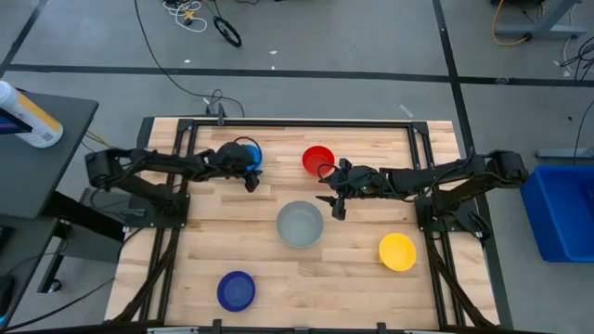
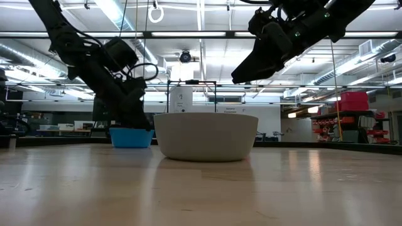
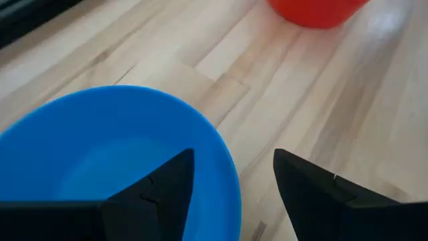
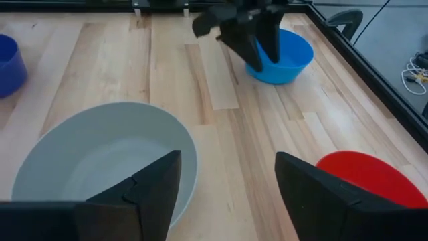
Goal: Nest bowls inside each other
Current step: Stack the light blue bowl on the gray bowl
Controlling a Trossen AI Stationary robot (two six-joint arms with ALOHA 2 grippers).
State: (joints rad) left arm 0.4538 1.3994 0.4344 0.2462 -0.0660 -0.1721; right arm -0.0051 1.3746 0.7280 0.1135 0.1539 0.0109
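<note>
Five bowls rest on their bases on the wooden table: light blue [image 1: 251, 152] far left, red [image 1: 317, 160] far centre, grey [image 1: 300, 224] in the middle, yellow [image 1: 397, 251] near right, dark blue [image 1: 236, 290] near left. My left gripper [image 3: 234, 157] is open at the light blue bowl [image 3: 114, 154], one finger over its inside and one outside its rim; I see no touch. My right gripper [image 4: 227, 161] hangs open in the air between the grey bowl [image 4: 100, 161] and the red bowl [image 4: 368, 177].
A black metal frame [image 1: 306, 122] runs along the table's far edge and sides. A blue bin [image 1: 561, 209] stands off the table at the right. Bare wood lies between the grey and light blue bowls.
</note>
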